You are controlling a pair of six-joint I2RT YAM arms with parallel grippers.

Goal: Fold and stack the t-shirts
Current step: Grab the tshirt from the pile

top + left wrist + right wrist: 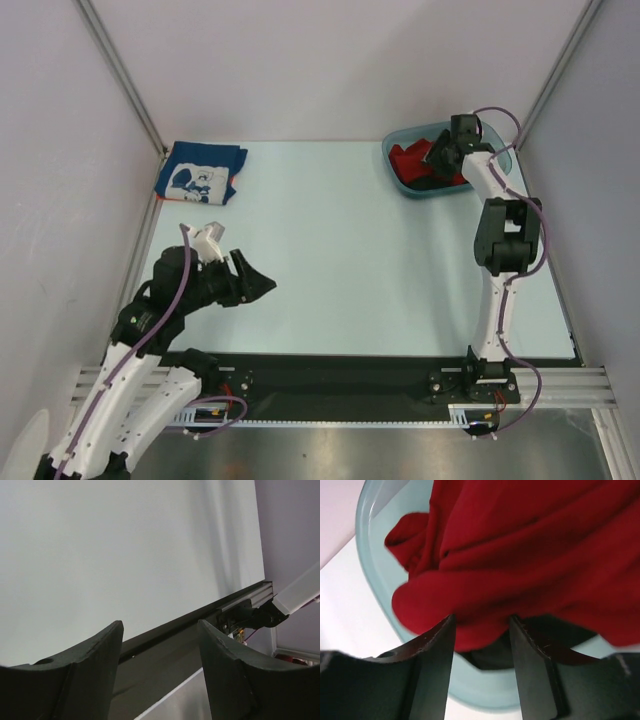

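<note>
The red t-shirt [407, 160] lies crumpled in the teal tub [416, 131] at the back right, on top of the black t-shirt [492, 655]. My right gripper [437, 155] reaches into the tub. In the right wrist view its fingers [482, 617] stand partly apart, astride a hanging fold of the red t-shirt [520, 555], not pinched flat on it. The blue t-shirt [203, 172] with the white print lies folded at the back left corner. My left gripper [262, 285] hovers high at the front left, open and empty [160, 625].
White walls and metal posts close in the table on three sides. A black rail [350, 375] runs along the near edge, also seen past the left fingers as a dark rail [175, 625]. The tub wall [370, 540] curves close around the right fingers.
</note>
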